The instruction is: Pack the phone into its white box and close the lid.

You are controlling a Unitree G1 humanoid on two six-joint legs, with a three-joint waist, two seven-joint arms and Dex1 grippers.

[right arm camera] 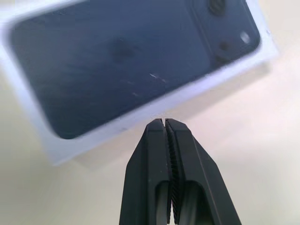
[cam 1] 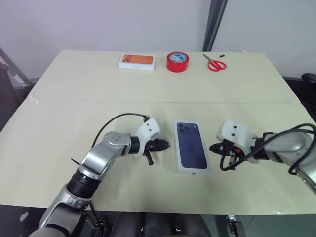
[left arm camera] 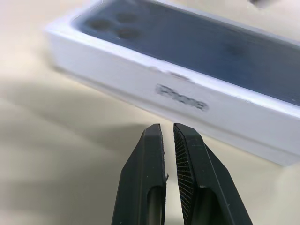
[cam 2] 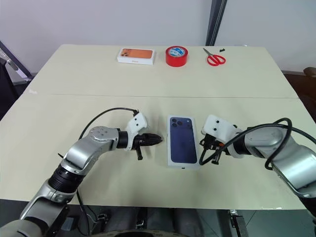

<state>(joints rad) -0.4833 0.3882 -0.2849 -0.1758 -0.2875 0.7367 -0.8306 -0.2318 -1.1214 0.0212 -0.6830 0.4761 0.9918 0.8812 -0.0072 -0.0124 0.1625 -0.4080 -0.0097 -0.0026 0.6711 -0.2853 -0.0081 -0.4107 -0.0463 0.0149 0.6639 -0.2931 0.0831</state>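
The closed white box (cam 1: 191,146) lies on the surface (cam 1: 69,113) between both hands. Left hand (cam 1: 163,145) sits at its 9 o'clock, right hand (cam 1: 213,147) at 3 o'clock, both apart from it. Each points at the box, fingers pinched narrow, empty.

I count two white boxes on the table (cam 1: 59,118). One box (cam 1: 191,146) has a dark blue phone picture on top, and I see it in the middle. The other box (cam 1: 137,61) has an orange picture, and I see it at the far side. I count one roll of red tape (cam 1: 177,61). I count one pair of red scissors (cam 1: 215,63). I count two robot grippers, a left one (cam 1: 163,145) and a right one (cam 1: 214,147).
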